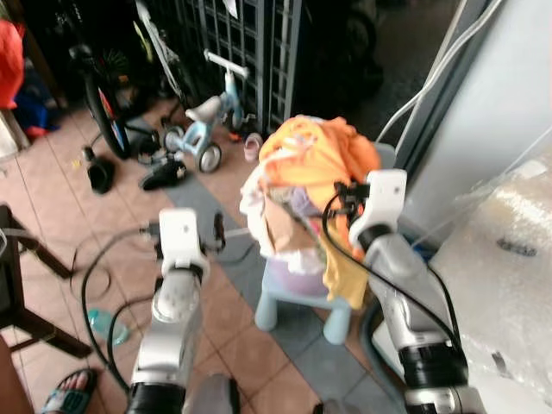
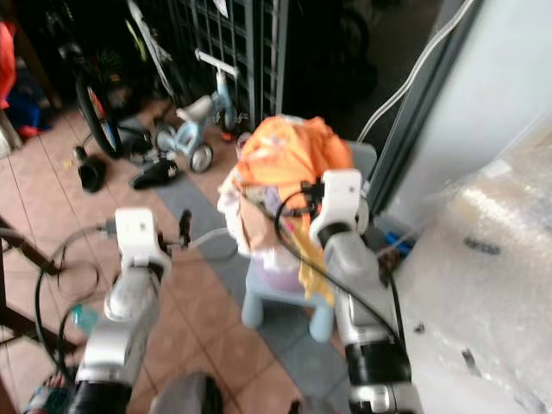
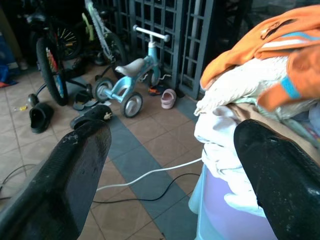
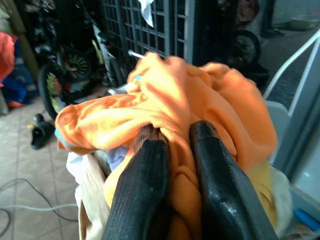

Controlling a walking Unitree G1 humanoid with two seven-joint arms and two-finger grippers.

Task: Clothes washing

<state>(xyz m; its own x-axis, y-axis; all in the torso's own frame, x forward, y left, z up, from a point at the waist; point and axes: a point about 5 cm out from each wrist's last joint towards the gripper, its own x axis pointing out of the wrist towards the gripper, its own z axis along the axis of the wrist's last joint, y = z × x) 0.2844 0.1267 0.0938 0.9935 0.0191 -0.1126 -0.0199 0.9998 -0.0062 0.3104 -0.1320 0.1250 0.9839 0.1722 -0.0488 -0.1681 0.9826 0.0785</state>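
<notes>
While our left tool (image 3: 170, 165) hangs released just left of the laundry pile (image 1: 297, 203), near the white cable (image 3: 150, 174), our right tool (image 4: 172, 165) is clenched on the orange garment (image 4: 165, 100) topping the heap on the small stool (image 1: 297, 302). We judge that lifting could drag neighbouring clothes onto the floor, or tip the stool.

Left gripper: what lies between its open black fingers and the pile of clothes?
Nothing solid. In the left wrist view the left gripper frames tiled floor and a white cable; the clothes pile sits beside one finger.
</notes>
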